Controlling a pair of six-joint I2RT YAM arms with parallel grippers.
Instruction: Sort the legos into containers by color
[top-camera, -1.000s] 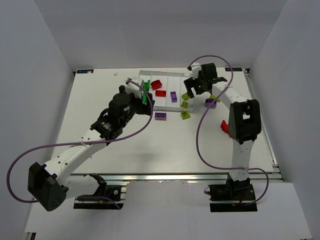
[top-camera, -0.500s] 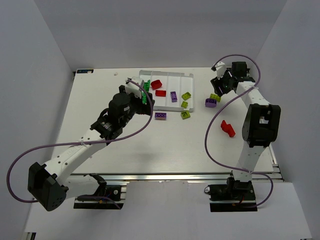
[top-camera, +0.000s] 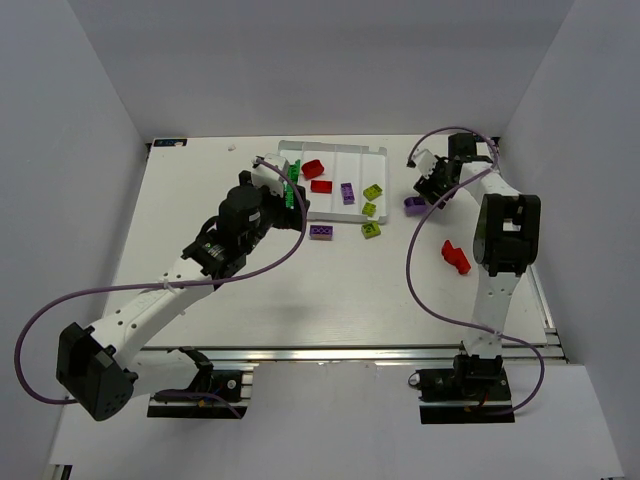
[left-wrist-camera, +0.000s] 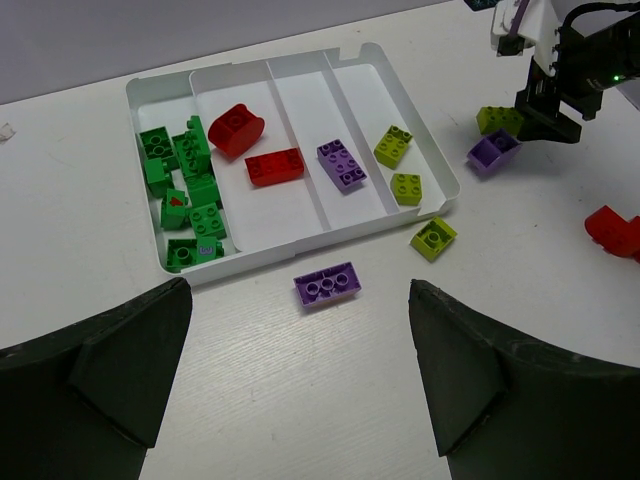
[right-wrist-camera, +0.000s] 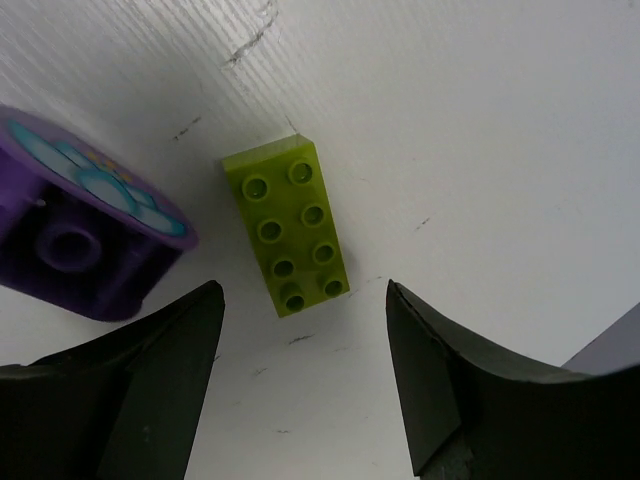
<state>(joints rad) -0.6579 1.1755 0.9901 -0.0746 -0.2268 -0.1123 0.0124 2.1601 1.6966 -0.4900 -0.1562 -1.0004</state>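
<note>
The white tray (left-wrist-camera: 300, 228) holds several green legos (left-wrist-camera: 185, 195) in its left compartment, two red ones (left-wrist-camera: 274, 166) in the second, a purple one (left-wrist-camera: 341, 163) in the third and two yellow-green ones (left-wrist-camera: 393, 146) in the right. My left gripper (left-wrist-camera: 298, 335) hangs open above the table near a loose purple brick (left-wrist-camera: 327, 285). The right gripper (right-wrist-camera: 300, 335) is open, low over a yellow-green brick (right-wrist-camera: 295, 228) that lies beside a purple piece (right-wrist-camera: 85, 240). Nothing sits between its fingers.
A loose yellow-green brick (top-camera: 371, 230) lies just off the tray's (top-camera: 330, 212) near right corner. A red piece (top-camera: 456, 257) lies on the table next to the right arm. The side walls stand close on the left and right.
My right gripper has swung from the tray's right compartment to the loose bricks right of the tray. The left arm has not moved.
</note>
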